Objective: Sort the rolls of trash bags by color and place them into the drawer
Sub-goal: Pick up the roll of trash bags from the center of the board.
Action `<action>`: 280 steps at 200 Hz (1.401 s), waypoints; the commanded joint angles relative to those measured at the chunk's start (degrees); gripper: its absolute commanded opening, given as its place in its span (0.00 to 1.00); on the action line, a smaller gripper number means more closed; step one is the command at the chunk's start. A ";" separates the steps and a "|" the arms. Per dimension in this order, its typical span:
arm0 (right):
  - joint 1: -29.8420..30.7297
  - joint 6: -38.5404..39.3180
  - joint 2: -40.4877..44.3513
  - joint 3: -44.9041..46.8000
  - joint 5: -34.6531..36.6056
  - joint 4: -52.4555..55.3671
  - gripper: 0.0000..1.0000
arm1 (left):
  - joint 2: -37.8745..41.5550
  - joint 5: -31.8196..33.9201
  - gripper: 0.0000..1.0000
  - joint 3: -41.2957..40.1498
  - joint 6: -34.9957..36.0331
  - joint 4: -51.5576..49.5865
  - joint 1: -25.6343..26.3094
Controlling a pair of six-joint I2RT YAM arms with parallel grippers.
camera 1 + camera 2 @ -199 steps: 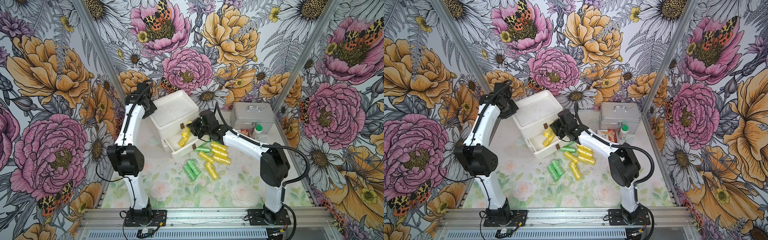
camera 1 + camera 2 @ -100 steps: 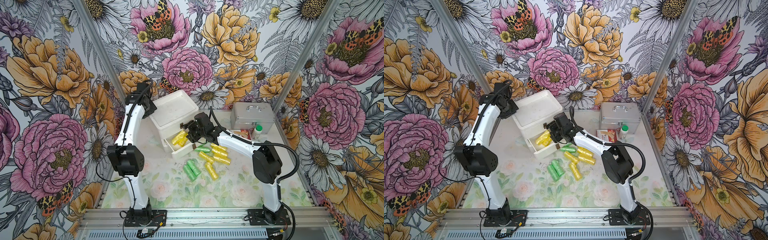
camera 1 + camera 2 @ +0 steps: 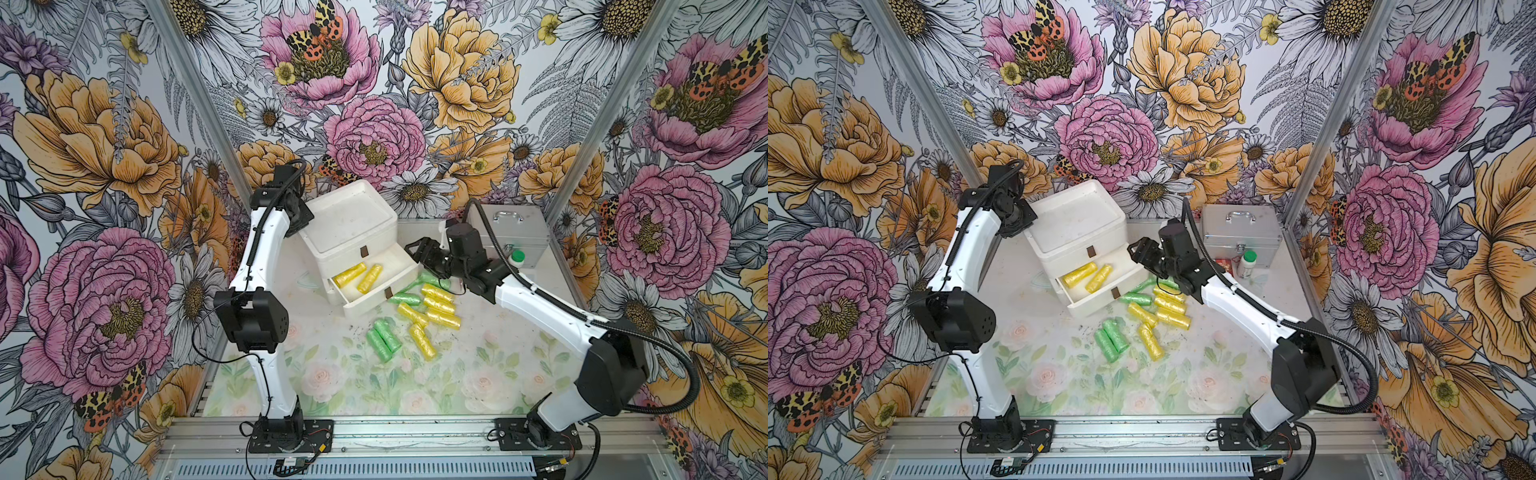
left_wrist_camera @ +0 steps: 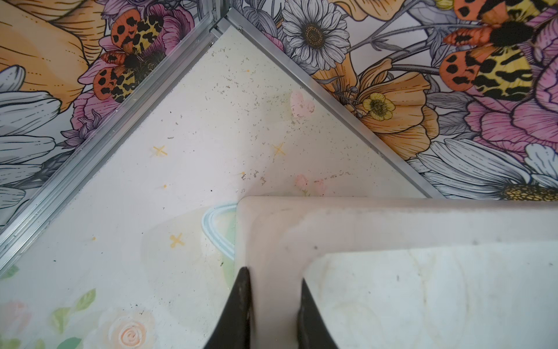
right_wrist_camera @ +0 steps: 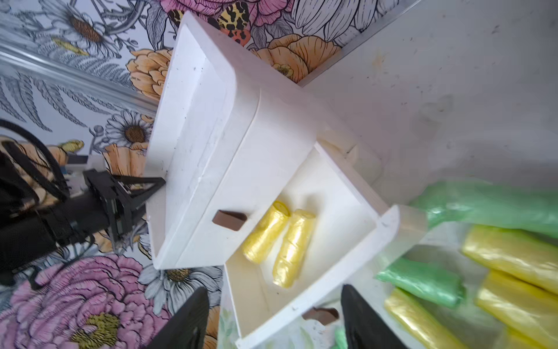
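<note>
A white drawer unit (image 3: 351, 224) stands at the back, its lower drawer (image 3: 374, 298) pulled open. Two yellow rolls of trash bags (image 3: 350, 274) (image 3: 369, 277) lie side by side inside it, as the right wrist view shows (image 5: 265, 232) (image 5: 293, 247). Several yellow rolls (image 3: 440, 305) and green rolls (image 3: 384, 334) lie on the table in front of the drawer and to its right. My right gripper (image 3: 415, 249) (image 5: 273, 290) hovers open and empty at the drawer's right end. My left gripper (image 4: 273, 275) is shut on the unit's top rim (image 4: 271, 241).
A silver case (image 3: 513, 232) stands at the back right, with a green-capped white bottle (image 3: 515, 259) in front of it. Flowered walls close in the table on three sides. The left arm (image 3: 262, 249) reaches over the table's left side.
My right gripper has opened, left a yellow roll in the drawer beside the other one, and drawn back to the right. The left arm has not moved.
</note>
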State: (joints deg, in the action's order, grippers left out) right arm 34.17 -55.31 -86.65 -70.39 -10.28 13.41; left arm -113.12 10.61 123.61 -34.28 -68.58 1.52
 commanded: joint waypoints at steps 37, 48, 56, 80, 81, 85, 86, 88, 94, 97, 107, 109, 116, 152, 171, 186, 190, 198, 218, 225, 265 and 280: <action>4.43 25.94 -1.13 15.66 2.36 8.75 0.68 | -6.58 -19.27 0.00 -2.67 -8.78 2.51 2.08; 5.97 27.10 -1.81 17.13 4.80 8.74 0.67 | -6.57 -19.31 0.00 -2.81 -8.86 2.50 2.09; 7.11 27.91 -2.26 17.82 6.07 8.74 0.67 | -6.57 -19.35 0.00 -2.76 -8.68 2.50 2.07; 9.53 29.58 -3.33 18.64 8.59 8.74 0.66 | -6.41 -19.21 0.00 -2.94 -8.69 2.48 1.99; 9.61 29.61 -3.34 18.63 8.65 8.74 0.66 | -6.41 -19.22 0.00 -2.94 -8.69 2.53 2.00; 9.86 29.73 -3.55 18.71 8.90 8.72 0.66 | -6.45 -19.21 0.00 -3.01 -8.70 2.49 2.02; 9.95 29.78 -3.58 18.71 8.93 8.73 0.66 | -6.43 -19.18 0.00 -3.06 -8.70 2.53 2.01; 10.01 29.77 -3.67 18.71 9.02 8.69 0.66 | -6.42 -19.19 0.00 -3.04 -8.70 2.52 2.00; 10.30 29.81 -3.98 18.82 9.10 8.74 0.66 | -6.47 -19.16 0.00 -3.11 -8.70 2.54 2.09; 10.49 29.82 -4.04 18.75 9.20 8.74 0.66 | -6.49 -19.21 0.00 -3.18 -8.65 2.57 2.13; 10.94 29.91 -4.54 18.79 9.52 8.74 0.65 | -6.50 -19.06 0.00 -3.46 -8.69 2.53 2.22; 10.97 29.91 -4.61 18.77 9.61 8.69 0.65 | -6.50 -19.07 0.00 -3.53 -8.69 2.54 2.21; 10.92 29.99 -5.04 18.74 9.91 8.71 0.64 | -6.50 -19.05 0.00 -3.70 -8.66 2.53 2.34; 13.35 30.26 -7.74 18.88 11.74 8.74 0.58 | -6.23 -18.93 0.00 -4.31 -8.68 2.54 2.43; 13.75 30.01 -8.77 18.58 12.29 8.74 0.54 | -6.06 -18.85 0.00 -4.18 -8.69 2.55 2.44; 14.19 29.83 -9.24 18.09 12.34 8.67 0.47 | -6.08 -18.86 0.00 -4.08 -8.68 2.55 2.31; 14.17 29.76 -9.35 17.95 12.24 8.73 0.43 | -6.06 -18.92 0.00 -4.08 -8.69 2.51 2.33; 14.25 29.57 -9.27 17.75 11.97 8.68 0.32 | -6.06 -18.88 0.00 -4.14 -8.70 2.48 2.31; 14.25 28.92 -7.43 16.94 10.88 9.07 0.20 | -6.06 -18.93 0.00 -4.16 -8.69 2.48 2.42; 14.21 28.50 -6.48 15.95 10.44 9.69 0.19 | -6.09 -18.88 0.00 -4.17 -8.70 2.54 2.43; 12.31 20.41 -0.74 6.13 11.08 17.05 0.19 | -6.06 -18.95 0.00 -4.17 -8.87 2.50 2.52; 11.14 16.77 1.07 3.38 9.40 17.12 0.19 | -6.02 -18.87 0.00 -4.15 -8.87 2.56 2.66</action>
State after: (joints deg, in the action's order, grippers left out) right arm 47.20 -31.62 -90.65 -61.21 0.16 29.32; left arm -113.06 10.61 123.31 -34.28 -68.36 1.54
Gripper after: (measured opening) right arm 0.201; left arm 0.193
